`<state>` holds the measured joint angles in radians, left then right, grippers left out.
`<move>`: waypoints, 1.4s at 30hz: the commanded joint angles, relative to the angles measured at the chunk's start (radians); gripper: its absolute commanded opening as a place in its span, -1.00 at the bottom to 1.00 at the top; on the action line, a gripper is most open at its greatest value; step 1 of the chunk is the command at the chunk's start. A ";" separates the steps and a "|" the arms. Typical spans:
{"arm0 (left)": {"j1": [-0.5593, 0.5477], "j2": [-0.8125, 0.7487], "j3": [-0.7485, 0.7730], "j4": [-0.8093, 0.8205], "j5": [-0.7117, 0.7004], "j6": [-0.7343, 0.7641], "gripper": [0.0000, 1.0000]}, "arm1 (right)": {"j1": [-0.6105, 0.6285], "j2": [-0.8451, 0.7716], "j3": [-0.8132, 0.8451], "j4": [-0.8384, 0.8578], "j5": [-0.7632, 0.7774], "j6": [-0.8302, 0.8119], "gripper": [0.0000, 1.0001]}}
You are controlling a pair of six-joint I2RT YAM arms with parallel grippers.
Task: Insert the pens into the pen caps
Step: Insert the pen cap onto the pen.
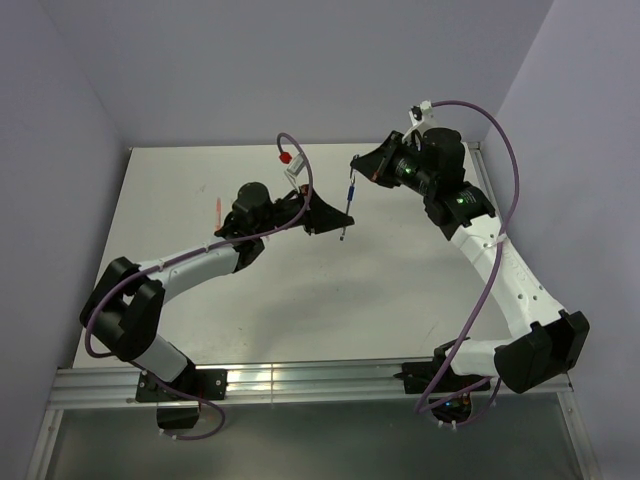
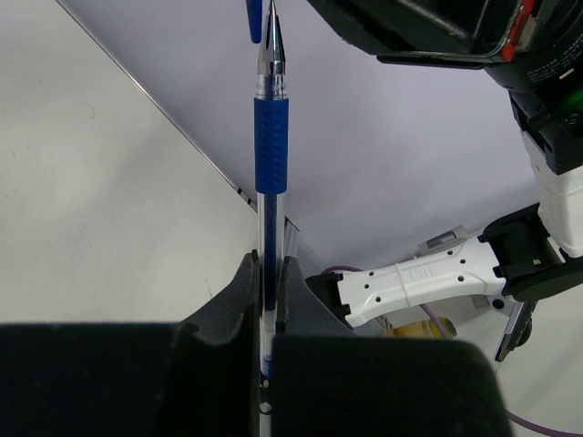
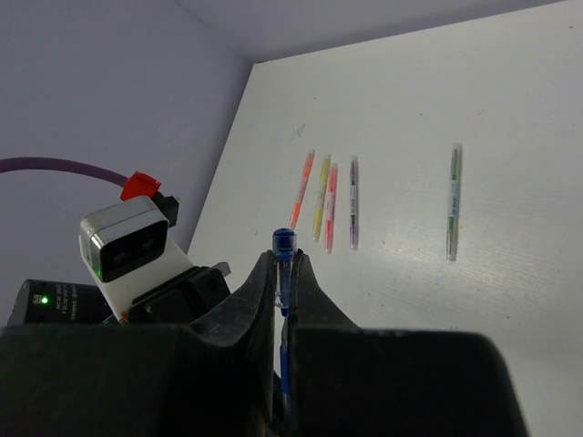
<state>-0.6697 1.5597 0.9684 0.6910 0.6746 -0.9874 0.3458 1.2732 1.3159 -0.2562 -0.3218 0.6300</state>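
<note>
My left gripper is shut on a blue pen and holds it upright above the table, metal tip upward. The dark blue pen cap hangs just left of that tip, beside it rather than over it. My right gripper is shut on this cap, whose end sticks out past the fingertips. In the top view the held pen spans between the left gripper and the right gripper. Several other pens lie on the table: orange, yellow, red-pink, grey and green.
The white table is walled in at the back and on both sides. One red-pink pen shows left of the left arm; that arm hides the others from above. The right arm's white link is to the right of the held pen.
</note>
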 commanded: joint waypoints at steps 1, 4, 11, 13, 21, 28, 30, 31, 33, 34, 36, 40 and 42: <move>0.004 -0.055 -0.002 0.039 -0.006 0.026 -0.99 | 0.009 0.002 -0.001 0.011 0.015 -0.019 -1.00; 0.005 -0.052 -0.004 0.033 -0.006 0.021 -0.99 | 0.010 0.002 -0.001 0.009 0.013 -0.019 -1.00; 0.012 -0.052 -0.007 0.048 -0.004 0.017 -0.99 | 0.016 0.002 -0.003 0.011 0.012 -0.021 -1.00; 0.012 -0.050 -0.007 0.053 -0.004 0.013 -0.99 | 0.018 0.000 0.000 0.006 0.012 -0.023 -1.00; 0.018 -0.046 -0.007 0.056 -0.004 0.010 -0.99 | 0.025 0.002 -0.001 0.005 0.023 -0.024 -1.00; 0.018 -0.044 -0.011 0.051 -0.007 0.012 -0.99 | 0.025 0.006 0.011 0.000 0.030 -0.027 -1.00; 0.018 -0.044 -0.014 0.058 -0.004 0.006 -0.99 | 0.025 0.008 0.014 0.000 0.027 -0.029 -1.00; 0.016 -0.043 -0.011 0.056 -0.006 0.007 -0.99 | 0.025 0.008 0.013 0.000 0.021 -0.029 -1.00; 0.018 -0.043 -0.008 0.056 -0.006 0.009 -0.99 | 0.025 0.003 0.009 0.005 0.018 -0.030 -1.00; 0.018 -0.044 -0.005 0.051 -0.009 0.013 -0.99 | 0.027 0.003 0.006 0.003 0.017 -0.030 -1.00; 0.019 -0.044 -0.004 0.051 -0.007 0.015 -0.99 | 0.027 0.002 0.006 0.006 0.012 -0.032 -1.00; 0.033 -0.044 0.000 0.065 -0.004 0.003 -0.99 | 0.038 0.002 0.003 0.006 0.013 -0.035 -1.00; 0.038 -0.047 -0.002 0.068 -0.004 0.001 -0.99 | 0.041 0.003 0.002 0.008 0.010 -0.036 -1.00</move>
<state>-0.6449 1.5463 0.9596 0.6960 0.6727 -0.9878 0.3737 1.2800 1.3159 -0.2665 -0.3069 0.6109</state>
